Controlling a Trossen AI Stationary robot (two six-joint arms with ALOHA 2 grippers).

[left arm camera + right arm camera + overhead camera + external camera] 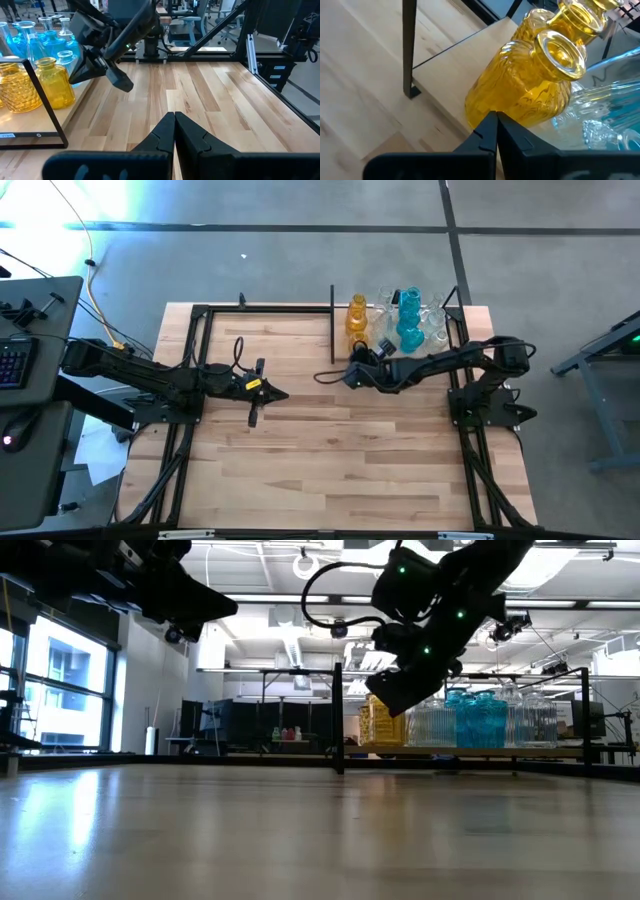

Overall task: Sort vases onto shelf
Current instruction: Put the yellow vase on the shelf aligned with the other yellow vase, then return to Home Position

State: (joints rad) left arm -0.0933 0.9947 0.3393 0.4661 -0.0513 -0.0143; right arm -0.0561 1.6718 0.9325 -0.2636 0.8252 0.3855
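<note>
A bare light-wood desk [330, 450] fills the near ground, with nothing standing on its open front half. The landmark is the shelf [400, 345], a pale board with a thin black frame, lying at the desk's far right corner.

Well to the left of the shelf, the left gripper [285, 394] hangs over the middle of the desk, its fingers pressed together and empty. This arm waits.

Just in front of the shelf's near-left corner hovers the right gripper [350, 376], raised above the desk. Its fingers meet tip to tip and hold nothing. It is much the nearer of the two to the vases.

The vases [400, 320] stand on the shelf in a tight cluster, all upright, long axes vertical, mouths opening upward. Amber vases [530, 90] sit at the shelf's left end, the closest one just beyond the right gripper's tips. Teal vases [475, 718] stand in the middle of the shelf, with clear ones [535, 718] beside them and toward its right end.

All vases in view already seem to stand on the shelf. Any further grasp would likely suit the right arm, reaching away from itself toward a narrow neck.
</note>
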